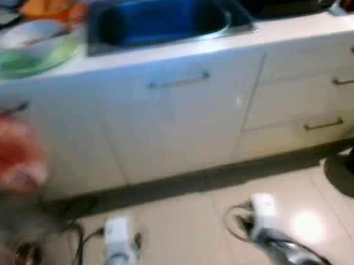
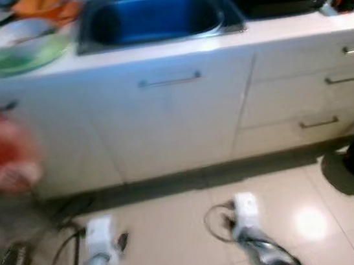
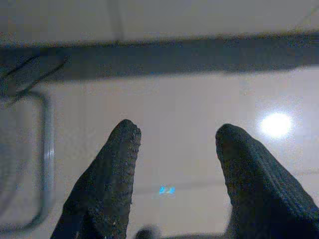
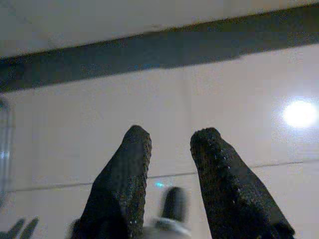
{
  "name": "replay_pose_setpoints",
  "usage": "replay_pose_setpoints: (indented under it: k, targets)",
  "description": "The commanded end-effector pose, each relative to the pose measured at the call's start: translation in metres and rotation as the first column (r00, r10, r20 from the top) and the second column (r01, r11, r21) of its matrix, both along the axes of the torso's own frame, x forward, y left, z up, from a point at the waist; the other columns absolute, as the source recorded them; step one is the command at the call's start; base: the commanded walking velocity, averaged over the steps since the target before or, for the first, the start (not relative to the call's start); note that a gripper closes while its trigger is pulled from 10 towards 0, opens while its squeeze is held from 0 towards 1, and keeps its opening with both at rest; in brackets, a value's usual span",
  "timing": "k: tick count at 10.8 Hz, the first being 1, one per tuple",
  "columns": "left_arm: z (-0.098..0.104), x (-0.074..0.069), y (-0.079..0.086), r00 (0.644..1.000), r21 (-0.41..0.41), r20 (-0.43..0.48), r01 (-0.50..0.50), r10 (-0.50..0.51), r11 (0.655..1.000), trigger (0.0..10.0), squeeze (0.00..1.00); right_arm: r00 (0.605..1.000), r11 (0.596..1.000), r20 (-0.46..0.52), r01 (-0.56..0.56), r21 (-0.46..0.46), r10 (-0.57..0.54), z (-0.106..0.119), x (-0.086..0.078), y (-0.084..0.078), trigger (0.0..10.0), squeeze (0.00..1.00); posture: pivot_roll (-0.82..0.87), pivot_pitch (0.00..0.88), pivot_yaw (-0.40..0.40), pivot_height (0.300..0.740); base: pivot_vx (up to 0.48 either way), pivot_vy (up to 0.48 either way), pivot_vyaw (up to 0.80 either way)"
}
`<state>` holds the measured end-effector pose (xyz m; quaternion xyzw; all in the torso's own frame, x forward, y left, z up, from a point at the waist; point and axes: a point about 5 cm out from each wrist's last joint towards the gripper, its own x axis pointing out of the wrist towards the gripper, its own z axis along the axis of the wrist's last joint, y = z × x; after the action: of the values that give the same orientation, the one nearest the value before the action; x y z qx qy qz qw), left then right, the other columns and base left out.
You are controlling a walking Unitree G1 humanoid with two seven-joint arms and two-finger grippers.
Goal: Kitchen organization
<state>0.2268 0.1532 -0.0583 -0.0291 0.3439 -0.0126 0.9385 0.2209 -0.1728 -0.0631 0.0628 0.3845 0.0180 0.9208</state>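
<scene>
I face sink (image 1: 162,18) in worktop (image 1: 153,54) (view blurred); left gripper (image 3: 172,164) and right gripper (image 4: 169,159) spread, empty, low over floor (image 1: 195,221), ready for approach.

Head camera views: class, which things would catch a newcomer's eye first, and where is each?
The dark blue sink set in the white counter stands out at the top centre. To its left on the counter lies a green plate with a pale bowl on it, and a blurred red shape hangs at the far left, too smeared to identify. Both arms hang low over the tiled floor, the left gripper open.
</scene>
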Motion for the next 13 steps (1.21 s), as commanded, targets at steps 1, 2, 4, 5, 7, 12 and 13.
replay_pose_setpoints:
  k: [1,2,4,5,7,12,13]
  targets:
    - [-0.0041,-0.0071,0.0122,0.999,0.023,-0.026,-0.020,0.021,1.000,10.0,0.00,1.000,1.000,0.010,-0.009,0.023,0.009,0.0023,0.0052,0.0104,10.0,0.00,0.05,0.052,-0.033,0.740,0.442,0.000,0.00]
    - [-0.0039,-0.0068,0.0124,0.999,0.023,-0.025,-0.023,0.024,0.999,10.0,0.00,1.000,1.000,0.010,-0.008,0.023,0.008,0.0024,0.0054,0.0103,10.0,0.00,0.05,0.052,-0.033,0.740,0.442,0.000,0.00]
    - [-0.0038,-0.0066,0.0128,0.999,0.021,-0.026,-0.029,0.030,0.999,10.0,0.00,1.000,1.000,0.008,-0.014,0.024,0.014,0.0022,0.0053,0.0109,10.0,0.00,0.06,0.052,-0.034,0.740,0.441,0.000,0.00]
    - [-0.0038,-0.0066,0.0126,0.999,0.021,-0.026,-0.028,0.029,0.999,10.0,0.00,1.000,1.000,0.006,-0.012,0.023,0.012,0.0019,0.0048,0.0104,10.0,0.00,0.06,0.052,-0.034,0.740,0.442,0.000,0.00]
    - [-0.0041,-0.0072,0.0131,0.999,0.021,-0.027,-0.025,0.026,0.999,10.0,0.00,1.000,1.000,0.003,-0.010,0.024,0.010,0.0011,0.0034,0.0107,10.0,0.00,0.05,0.057,-0.030,0.740,0.437,0.000,0.00]
    - [-0.0042,-0.0079,0.0160,0.999,0.039,-0.025,-0.026,0.027,0.999,10.0,0.00,1.000,0.999,-0.005,-0.012,0.032,0.013,-0.0010,0.0002,0.0128,10.0,0.00,0.05,0.059,-0.024,0.740,0.324,0.000,0.00]
    - [-0.0044,-0.0083,0.0161,0.999,0.045,-0.025,-0.025,0.026,0.999,10.0,0.00,1.000,0.999,-0.006,-0.013,0.031,0.013,-0.0012,-0.0003,0.0124,10.0,0.00,0.05,0.060,-0.025,0.740,0.000,0.000,0.00]
